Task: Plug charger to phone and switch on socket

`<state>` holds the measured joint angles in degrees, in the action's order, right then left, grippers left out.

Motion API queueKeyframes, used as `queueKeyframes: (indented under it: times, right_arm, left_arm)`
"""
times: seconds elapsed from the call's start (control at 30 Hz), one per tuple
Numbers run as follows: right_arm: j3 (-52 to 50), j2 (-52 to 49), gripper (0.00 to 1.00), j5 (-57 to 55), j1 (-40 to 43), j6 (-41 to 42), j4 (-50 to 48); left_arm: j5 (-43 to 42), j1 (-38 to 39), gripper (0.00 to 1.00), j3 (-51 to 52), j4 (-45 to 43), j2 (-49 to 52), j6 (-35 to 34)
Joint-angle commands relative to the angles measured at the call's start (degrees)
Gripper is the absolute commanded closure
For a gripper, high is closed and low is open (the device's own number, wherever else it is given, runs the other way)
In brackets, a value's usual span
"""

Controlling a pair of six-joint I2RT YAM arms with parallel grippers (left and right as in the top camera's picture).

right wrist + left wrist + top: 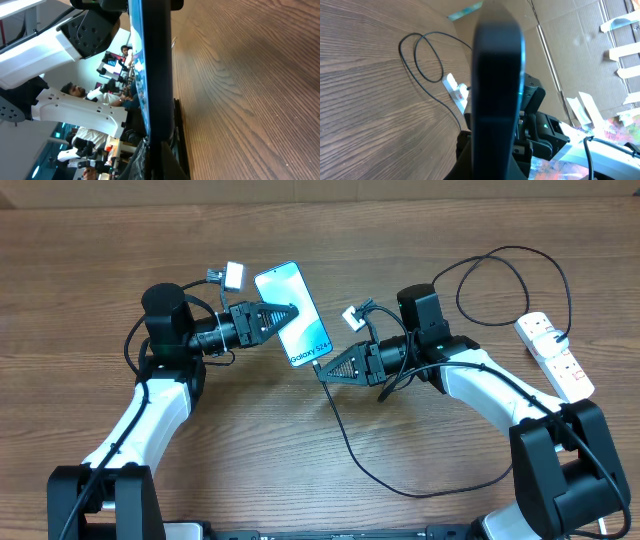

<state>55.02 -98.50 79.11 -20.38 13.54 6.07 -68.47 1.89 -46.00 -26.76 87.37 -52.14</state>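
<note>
The phone [290, 298] is lifted off the table, its light-blue screen facing up. My left gripper [292, 311] is shut on its left long edge. In the left wrist view the phone [497, 75] stands edge-on, dark, between the jaws of my left gripper [492, 161]. My right gripper [322, 369] is shut at the phone's lower end, where the charger [345, 442] cable comes out. The connector tip shows just beyond the fingers. The right wrist view has the phone [155, 75] edge-on, running into my right gripper [162, 160]. The socket [556, 356] lies at the far right, where the cable ends.
The charger cable loops on the table in front of the right arm and again behind it [500, 280]. The left wrist view shows that loop [427, 65], the socket [456, 89] and cardboard [580, 30] beyond the table.
</note>
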Motion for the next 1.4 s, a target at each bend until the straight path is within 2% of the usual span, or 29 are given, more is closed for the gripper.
queueKeyframes:
  times: [0.0, 1.1, 1.37]
  right_arm:
    - [0.92, 1.31, 0.96, 1.55, -0.17, 0.17, 0.02]
    - [0.92, 1.31, 0.96, -0.35, -0.17, 1.51, -3.08]
    - [0.94, 1.31, 0.96, -0.37, -0.20, 5.86, -9.49]
  left_arm:
    - [-0.33, 0.37, 0.96, -0.66, -0.44, -0.37, 0.96]
    - [-0.61, 0.39, 0.96, -0.66, -0.39, -0.37, 1.40]
    - [-3.13, 1.22, 0.96, -0.66, -0.39, -0.37, 3.82]
